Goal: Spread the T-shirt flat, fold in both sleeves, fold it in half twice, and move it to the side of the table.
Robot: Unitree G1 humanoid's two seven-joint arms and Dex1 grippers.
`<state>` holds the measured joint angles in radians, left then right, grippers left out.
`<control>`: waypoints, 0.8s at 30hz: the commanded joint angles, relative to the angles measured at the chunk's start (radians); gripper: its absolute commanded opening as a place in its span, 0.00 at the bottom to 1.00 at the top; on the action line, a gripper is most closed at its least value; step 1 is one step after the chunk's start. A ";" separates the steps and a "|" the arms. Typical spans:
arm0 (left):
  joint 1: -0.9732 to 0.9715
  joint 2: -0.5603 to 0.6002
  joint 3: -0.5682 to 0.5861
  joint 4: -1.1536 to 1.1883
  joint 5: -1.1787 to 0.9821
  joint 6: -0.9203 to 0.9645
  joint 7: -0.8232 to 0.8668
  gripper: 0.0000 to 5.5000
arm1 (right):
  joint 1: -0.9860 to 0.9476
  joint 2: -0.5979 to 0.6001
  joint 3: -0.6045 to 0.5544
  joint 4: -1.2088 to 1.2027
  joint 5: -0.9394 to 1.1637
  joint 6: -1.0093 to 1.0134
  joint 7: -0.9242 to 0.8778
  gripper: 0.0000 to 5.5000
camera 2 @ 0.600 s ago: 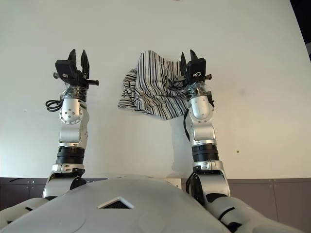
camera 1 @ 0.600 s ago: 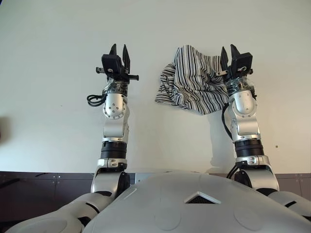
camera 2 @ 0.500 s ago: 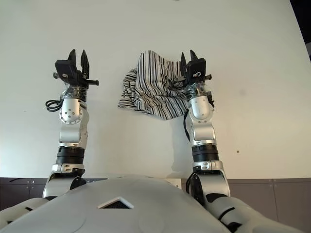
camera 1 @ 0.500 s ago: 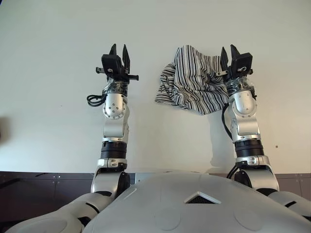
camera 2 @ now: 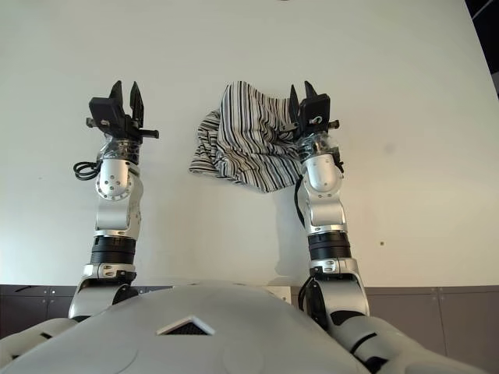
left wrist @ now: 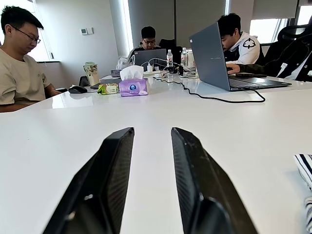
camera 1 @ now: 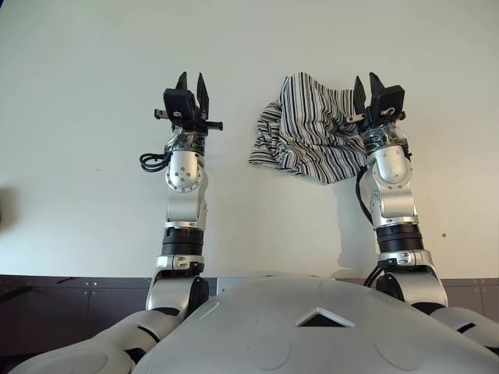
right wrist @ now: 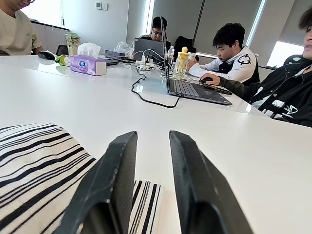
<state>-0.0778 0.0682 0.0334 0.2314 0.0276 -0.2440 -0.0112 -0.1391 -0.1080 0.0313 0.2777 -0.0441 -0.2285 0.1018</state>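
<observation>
White table (camera 1: 78,78), plain glossy top.

- T-shirt (camera 1: 308,136), black-and-white stripes: crumpled in a heap, not spread. It sits right of the table's middle, well back from the near edge.
- Toward the far edge: purple tissue box (left wrist: 132,87), with a green packet (left wrist: 108,88) just beside it.
- Open laptop (left wrist: 214,58), also far off.
- Black cable (left wrist: 214,99) trailing over the top in front of the laptop.
- Small dark speck (camera 1: 444,234) by the near edge, right side.

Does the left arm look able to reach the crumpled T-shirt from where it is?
Probably yes: only bare table separates the left gripper from the near edge of the T-shirt, and its jaws stand open.
</observation>
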 commanded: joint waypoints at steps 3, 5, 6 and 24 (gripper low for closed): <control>-0.001 0.006 -0.008 -0.003 0.013 0.010 -0.002 0.25 | -0.007 0.000 0.003 0.000 -0.002 0.012 0.006 0.22; -0.002 0.006 -0.009 -0.001 0.015 0.008 -0.002 0.25 | -0.010 0.000 0.003 0.004 -0.002 0.010 0.008 0.22; -0.003 0.005 -0.008 0.001 0.016 0.008 -0.001 0.25 | -0.013 0.000 0.004 0.008 -0.002 0.009 0.009 0.22; -0.009 0.018 -0.069 -0.031 0.034 0.028 -0.069 0.34 | 0.023 -0.061 0.063 -0.109 0.038 0.045 0.167 0.22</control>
<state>-0.0801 0.0669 0.0277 0.2454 0.0443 -0.2423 -0.0120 -0.1427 -0.1166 0.0418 0.2860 -0.0433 -0.2190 0.1382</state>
